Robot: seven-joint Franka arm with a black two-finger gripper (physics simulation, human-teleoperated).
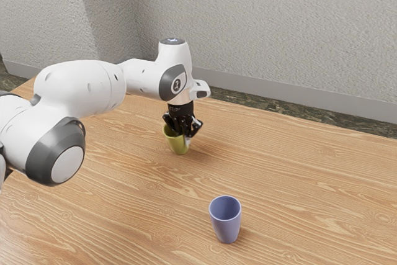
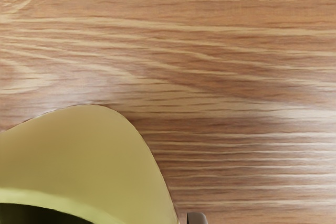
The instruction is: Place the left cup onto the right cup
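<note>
The tool (image 1: 184,132) is closed on the rim of the yellow-green cup (image 1: 175,144), its black fingers pinching the cup's wall on the exterior view's right side. Whether the cup's base touches the wooden desk (image 1: 298,172) I cannot tell. The blue-purple cup (image 1: 224,218) stands upright, well apart, nearer the camera.

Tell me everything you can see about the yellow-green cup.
The yellow-green cup is a plain, handleless tumbler, plastic-looking, tapering toward its base, mouth up, roughly upright, at or just above the wooden table. The black pincer is down over its rim. It stands apart from the blue-purple cup.
</note>
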